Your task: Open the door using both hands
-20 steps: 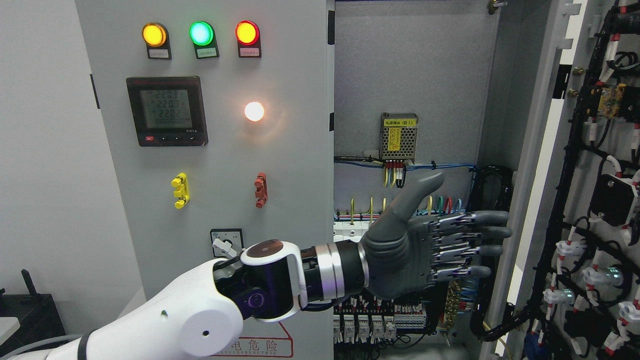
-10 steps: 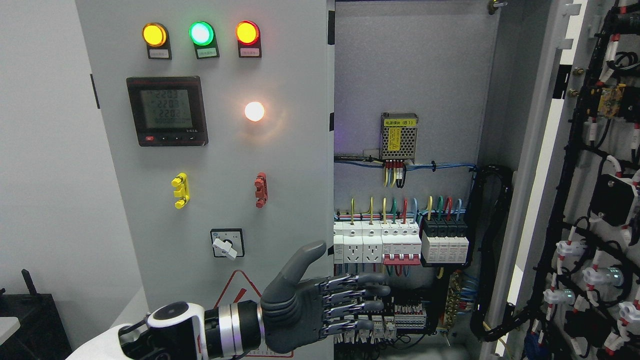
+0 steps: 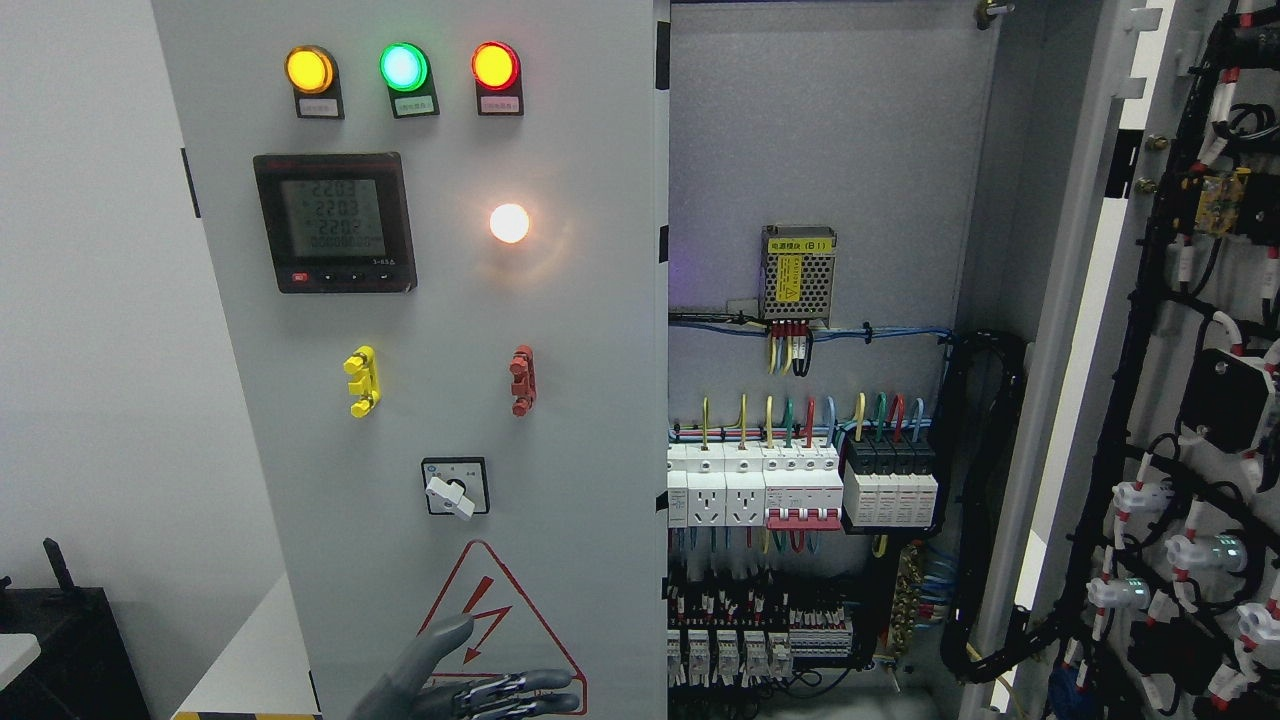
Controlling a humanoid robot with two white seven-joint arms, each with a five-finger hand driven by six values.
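The grey cabinet's right door (image 3: 1075, 300) stands swung wide to the right, its inner face carrying black wiring and components (image 3: 1210, 400). The left door (image 3: 560, 420) is closed, flush with the cabinet front. My left hand (image 3: 490, 675) shows only at the bottom edge, in front of the left door's lower part, overlapping the bottom of the red warning triangle (image 3: 500, 600). Its thumb points up and its fingers (image 3: 540, 690) are stretched out to the right, holding nothing. It touches neither door. My right arm does not show.
The left door carries three lamps (image 3: 401, 67), a meter (image 3: 333, 222), a lit white lamp (image 3: 509, 223) and a rotary switch (image 3: 455, 487). The open compartment holds a power supply (image 3: 797, 273) and rows of breakers (image 3: 800, 485). A dark box (image 3: 60, 640) sits lower left.
My left hand has drawn back from the open compartment, moving down and left to the bottom edge. Its arm has left the picture. The doors have not moved.
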